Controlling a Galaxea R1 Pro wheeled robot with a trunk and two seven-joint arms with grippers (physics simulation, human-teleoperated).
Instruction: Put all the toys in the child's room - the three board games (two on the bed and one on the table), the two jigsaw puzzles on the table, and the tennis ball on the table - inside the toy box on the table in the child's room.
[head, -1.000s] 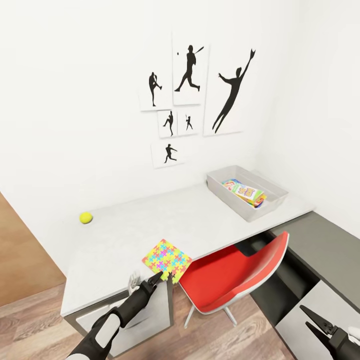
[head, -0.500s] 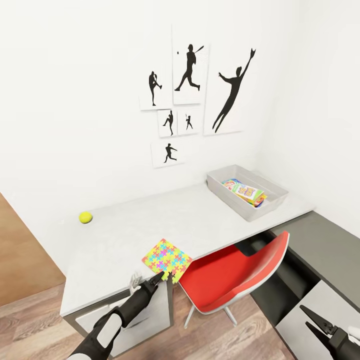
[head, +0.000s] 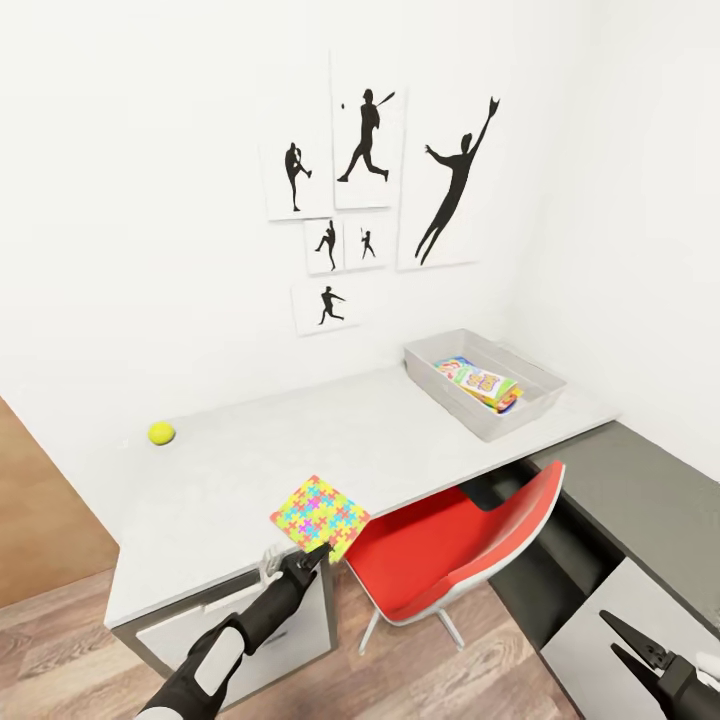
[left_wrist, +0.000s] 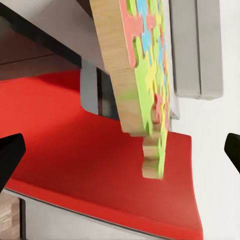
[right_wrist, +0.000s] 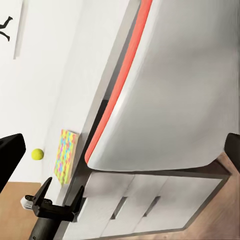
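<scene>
left gripper (head: 322, 553) is spread wide at the jigsaw puzzle (head: 319, 515) overhanging the table (head: 400, 440) edge, so we straddle that free edge squarely before closing; right gripper (head: 632, 645) hangs open.

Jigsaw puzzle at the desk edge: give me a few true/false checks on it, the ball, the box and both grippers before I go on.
1. The jigsaw puzzle overhangs the front edge of the table. True.
2. The left gripper is clamped on the puzzle. False: in the left wrist view its fingers stand wide apart on either side of the puzzle's edge.
3. The tennis ball is in the toy box. False: it lies on the table near the wall, far from the box.
4. The toy box already holds colourful game boxes. True.
5. The right gripper holds a toy. False: it is open and empty, low beside the red chair.
</scene>
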